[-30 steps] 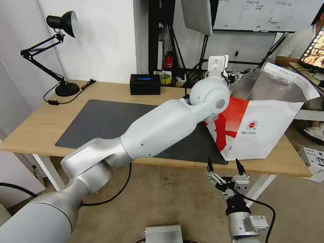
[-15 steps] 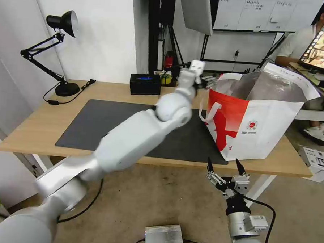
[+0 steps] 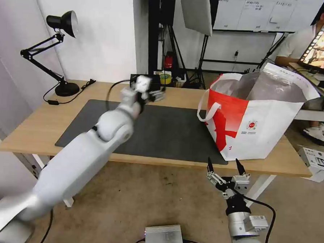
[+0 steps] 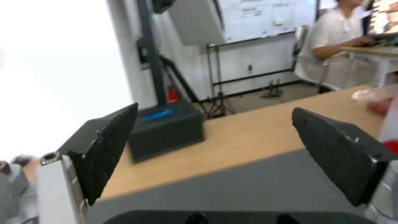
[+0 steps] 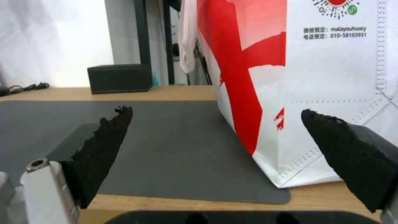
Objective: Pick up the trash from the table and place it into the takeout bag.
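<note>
The white and red takeout bag (image 3: 256, 123) stands open on the right end of the light-wood table (image 3: 31, 129), its foil lining showing. It overlaps the right edge of the dark grey mat (image 3: 168, 132). The trash is out of view. My left gripper (image 3: 155, 95) hovers over the back edge of the mat, close to the black tissue box (image 4: 166, 130). In the left wrist view this gripper (image 4: 213, 109) is open and holds nothing. My right gripper (image 3: 223, 161) is just in front of the table's front edge, a little above table height, open and holding nothing. Its wrist view faces the bag (image 5: 323, 93).
A black desk lamp (image 3: 62, 22) stands at the table's back left corner with its cord trailing. On the floor lie a silver box (image 3: 164, 237) in front and a small white box (image 3: 317, 162) at the right. Stands and cables crowd the space behind the table.
My left arm has swung left, from the mouth of the takeout bag to the back of the mat near the black tissue box. The right arm has not moved.
</note>
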### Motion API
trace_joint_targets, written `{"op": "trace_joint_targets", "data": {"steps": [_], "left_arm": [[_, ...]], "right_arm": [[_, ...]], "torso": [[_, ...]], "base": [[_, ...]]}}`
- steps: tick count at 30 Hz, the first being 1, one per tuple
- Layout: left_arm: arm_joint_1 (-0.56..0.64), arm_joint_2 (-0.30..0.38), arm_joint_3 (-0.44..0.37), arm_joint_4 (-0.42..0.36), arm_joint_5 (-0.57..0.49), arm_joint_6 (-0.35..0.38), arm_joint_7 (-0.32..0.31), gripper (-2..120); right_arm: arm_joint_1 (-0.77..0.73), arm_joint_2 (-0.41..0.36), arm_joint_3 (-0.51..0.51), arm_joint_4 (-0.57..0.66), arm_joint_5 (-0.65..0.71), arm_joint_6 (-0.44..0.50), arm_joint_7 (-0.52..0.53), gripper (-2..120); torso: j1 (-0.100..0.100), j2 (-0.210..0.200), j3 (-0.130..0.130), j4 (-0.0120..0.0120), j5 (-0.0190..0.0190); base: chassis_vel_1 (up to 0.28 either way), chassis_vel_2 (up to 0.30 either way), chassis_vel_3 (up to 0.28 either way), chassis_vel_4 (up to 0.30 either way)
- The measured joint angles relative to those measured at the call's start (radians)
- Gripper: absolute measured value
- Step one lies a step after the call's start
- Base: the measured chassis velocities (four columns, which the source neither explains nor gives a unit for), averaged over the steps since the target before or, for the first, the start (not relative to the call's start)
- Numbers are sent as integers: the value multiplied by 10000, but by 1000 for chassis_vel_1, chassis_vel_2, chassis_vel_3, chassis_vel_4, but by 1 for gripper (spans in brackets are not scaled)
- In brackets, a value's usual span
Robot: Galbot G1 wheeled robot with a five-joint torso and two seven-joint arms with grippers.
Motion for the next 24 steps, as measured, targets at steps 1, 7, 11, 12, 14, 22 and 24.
{"op": "trace_joint_targets", "data": {"steps": [1, 7, 11, 12, 14, 22, 24], "left_arm": [[503, 159, -382, -215, 93, -83, 79, 100], [2749, 432, -2009, -1114, 495, -434, 476, 100], [3855, 265, -2968, -1587, 1214, -732, 901, 100], [3855, 265, -2968, -1587, 1214, -732, 901, 100], [4433, 38, -3517, -1923, 1439, -778, 1028, 100], [6317, -919, -4420, -2646, 2448, -1291, 1394, 100], [6649, -1074, -4482, -2729, 2627, -1420, 1447, 100]], "right_arm": [[0, 0, 1, 0, 0, 0, 0, 100], [0, 0, 0, 0, 0, 0, 0, 100], [0, 1, 1, 0, 0, 0, 0, 100], [0, 1, 1, 0, 0, 0, 0, 100], [0, 1, 0, 0, 0, 0, 0, 100], [0, 1, 1, 0, 0, 0, 0, 100], [0, 1, 1, 0, 0, 0, 0, 100]], "torso": [[0, 0, 0, 0, 5], [0, 1, -1, -1, 3], [-1, 0, 0, 1, 5], [-1, 0, 0, 1, 5], [-1, 0, 0, -3, 9], [0, 1, 0, -2, 9], [0, 1, 0, -3, 8]], "base": [[0, 0, 0, 0], [0, 0, 0, 0], [0, 0, 0, 0], [0, 0, 0, 0], [0, 0, 0, 0], [0, 0, 0, 0], [0, 0, 0, 0]]}}
